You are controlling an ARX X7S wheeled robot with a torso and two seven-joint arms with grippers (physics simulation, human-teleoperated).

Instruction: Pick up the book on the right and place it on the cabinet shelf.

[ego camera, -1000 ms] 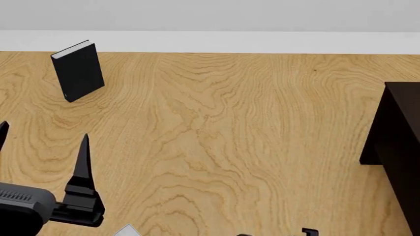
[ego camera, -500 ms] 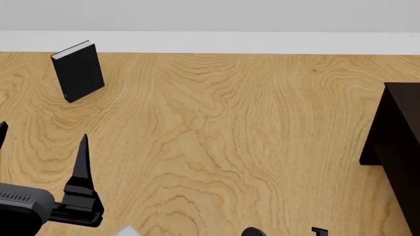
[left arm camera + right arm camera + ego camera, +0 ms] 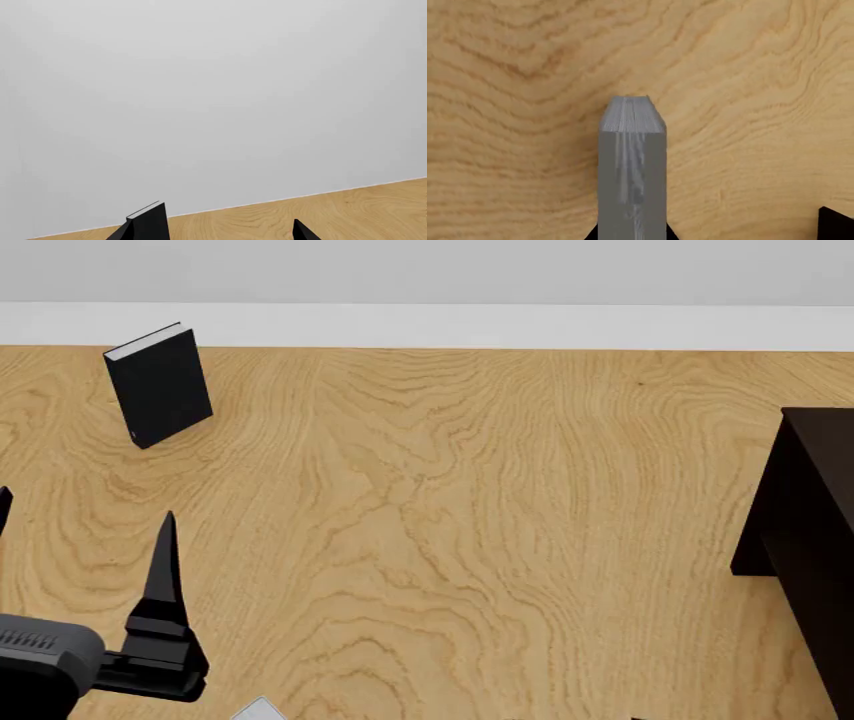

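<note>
Here the book (image 3: 632,165) stands between the right fingers.

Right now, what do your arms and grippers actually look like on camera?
In the head view, the left gripper has long, thin black fingers tapering to points, set on a blocky black mount joined to a rounded dark-grey wrist housing with a ribbed slot. No cables or markings show. Of the right gripper, the right wrist view shows only black slivers at its edge.

Black pointed tool (image 3: 80,550), grey wrist.
</note>
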